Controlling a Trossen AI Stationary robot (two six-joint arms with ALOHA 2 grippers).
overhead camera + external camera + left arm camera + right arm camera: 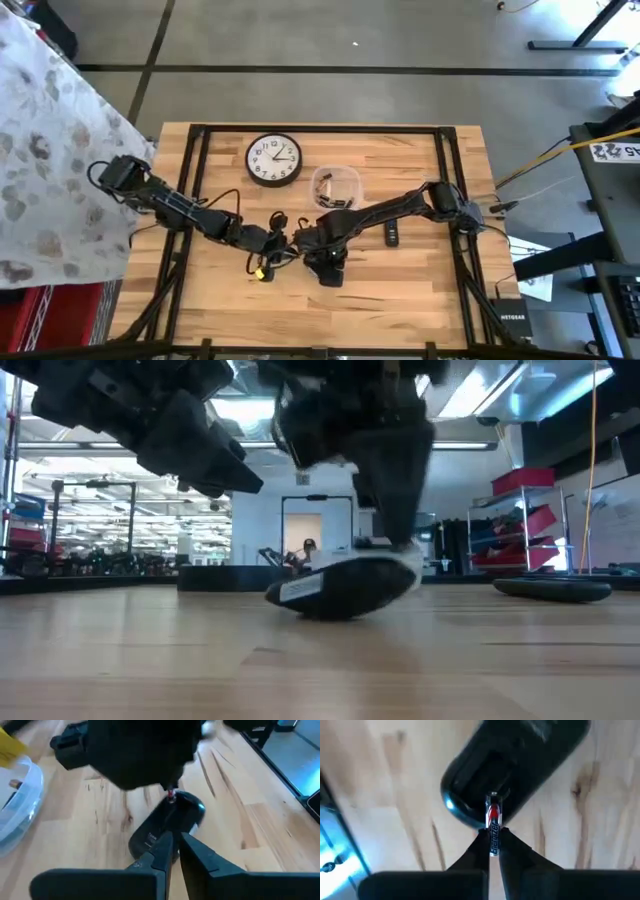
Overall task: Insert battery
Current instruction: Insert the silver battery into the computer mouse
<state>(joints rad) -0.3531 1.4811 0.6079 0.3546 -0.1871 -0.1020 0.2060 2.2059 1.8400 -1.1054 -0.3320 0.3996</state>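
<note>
Right pincer (491, 841) clenched on AA battery (493, 822), tip entering open bay of upturned black mouse (515, 765) at bench (420, 290) centre.
Left pincer (172, 845) hovers shut and empty, off mouse's 9 o'clock.
Battery not yet seated; pressing home left.

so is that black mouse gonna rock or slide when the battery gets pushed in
Probably rocks: in the low view the mouse sits on its curved back, one end lifted off the table. It may also slide, as the shell looks glossy. The left claw isn't pinching its end to steady it while the right claw presses the battery.
</note>
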